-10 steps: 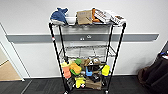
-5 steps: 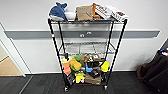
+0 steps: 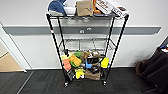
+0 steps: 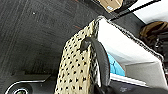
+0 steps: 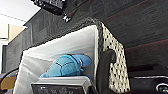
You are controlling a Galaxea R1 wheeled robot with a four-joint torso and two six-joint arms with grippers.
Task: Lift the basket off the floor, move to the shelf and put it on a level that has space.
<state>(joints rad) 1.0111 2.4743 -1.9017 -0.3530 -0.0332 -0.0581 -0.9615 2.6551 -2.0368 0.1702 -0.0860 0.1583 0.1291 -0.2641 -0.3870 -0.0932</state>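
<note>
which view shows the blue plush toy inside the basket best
The right wrist view: it looks down into the basket, where the blue plush toy lies against the pale lining, most of its body visible. The left wrist view catches just a blue sliver past the dark handle loop. The head view faces the shelf.

Blue plush toy [image 5: 65,67], cardboard box [image 3: 84,8]

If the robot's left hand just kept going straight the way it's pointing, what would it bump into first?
Probably the basket itself. In the left wrist view its woven end wall and dark handle loop sit directly ahead and close. Beyond it lies the dark carpet floor and the foot of the shelf, though depth is hard to judge.
</note>
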